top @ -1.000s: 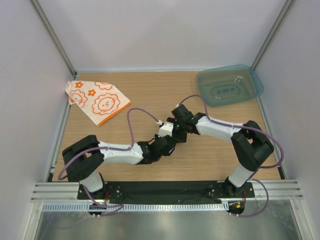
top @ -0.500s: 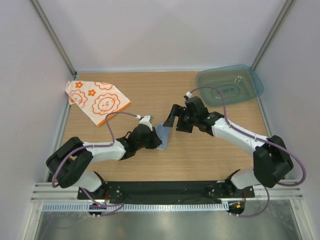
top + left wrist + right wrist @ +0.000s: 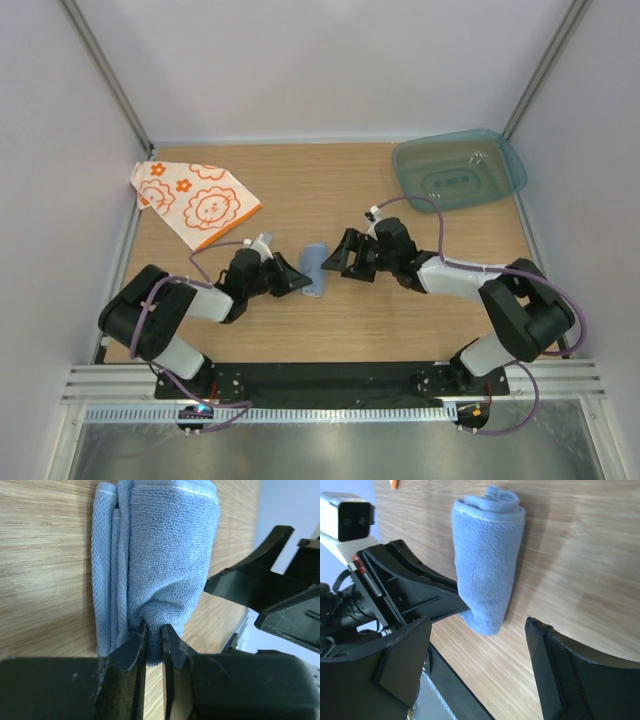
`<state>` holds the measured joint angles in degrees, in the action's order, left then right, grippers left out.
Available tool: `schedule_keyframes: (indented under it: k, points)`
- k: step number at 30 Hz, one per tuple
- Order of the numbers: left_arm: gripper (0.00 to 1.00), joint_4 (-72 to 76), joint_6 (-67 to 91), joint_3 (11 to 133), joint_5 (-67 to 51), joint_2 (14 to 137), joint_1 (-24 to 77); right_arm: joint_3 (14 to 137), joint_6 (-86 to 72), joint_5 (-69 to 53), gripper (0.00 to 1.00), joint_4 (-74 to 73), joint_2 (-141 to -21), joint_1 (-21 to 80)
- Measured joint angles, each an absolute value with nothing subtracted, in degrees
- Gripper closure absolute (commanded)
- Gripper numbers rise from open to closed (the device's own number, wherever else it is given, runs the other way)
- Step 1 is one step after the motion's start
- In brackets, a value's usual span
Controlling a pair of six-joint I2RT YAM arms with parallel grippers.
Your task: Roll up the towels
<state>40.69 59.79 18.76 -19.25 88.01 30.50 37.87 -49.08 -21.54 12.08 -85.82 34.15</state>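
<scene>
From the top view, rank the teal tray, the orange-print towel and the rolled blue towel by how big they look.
1. teal tray: looks largest, though only a little bigger than the next, so this call is close.
2. orange-print towel: spread flat.
3. blue towel: rolled up, clearly the smallest.

Nubby terry-cloth blue towel (image 3: 170, 565), matt wood-grain table (image 3: 420, 310), smooth translucent plastic tray (image 3: 415, 165)
</scene>
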Motion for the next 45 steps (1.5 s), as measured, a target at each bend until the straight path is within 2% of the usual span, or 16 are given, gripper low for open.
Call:
schedule_keyframes:
  k: [7,19,22,24,25,26,29,32,33,35,39,45]
  points:
    - [1.00,51.9,65.6,16.4,-26.6,94.1,26.2,35.4,-50.8,-24.3,0.25,26.5,-93.4,34.2]
    - [1.00,62.3,70.2,15.8,-34.3,101.8,21.3,36.6,-50.8,-25.9,0.29,41.4,-104.8,36.7]
    - [1.00,63.2,70.4,15.8,-34.8,102.4,21.1,38.1,-50.8,-26.0,0.37,43.3,-107.1,37.3]
    - [1.00,63.6,70.5,15.7,-35.2,102.7,20.8,38.9,-50.7,-26.0,0.47,44.0,-108.5,37.6]
    - [0.99,63.7,70.6,15.7,-35.2,102.8,20.8,39.2,-50.8,-25.9,0.57,44.2,-109.1,37.7]
    - [0.99,63.7,70.6,15.7,-35.3,102.9,20.8,39.4,-50.8,-25.8,0.61,44.3,-109.5,37.7]
    - [0.94,63.7,70.6,15.7,-35.2,102.9,20.5,40.7,-51.1,-26.1,0.74,44.8,-111.1,37.7]
    - [0.76,63.6,70.5,15.6,-35.2,102.6,20.1,42.2,-51.0,-26.3,0.83,43.6,-111.4,37.8]
    - [0.67,63.6,70.5,15.5,-35.0,102.3,20.1,42.7,-50.8,-26.4,0.85,42.8,-111.4,37.8]
    - [0.58,62.8,70.6,15.1,-34.8,100.8,19.9,45.1,-49.6,-27.1,0.88,39.0,-111.4,37.6]
    - [0.53,58.4,70.3,14.2,-34.6,94.0,20.0,50.6,-45.6,-28.7,0.91,29.2,-109.4,35.2]
    - [0.50,42.1,65.5,15.9,-33.9,76.2,20.3,63.0,-36.2,-29.3,0.92,11.3,-102.2,24.4]
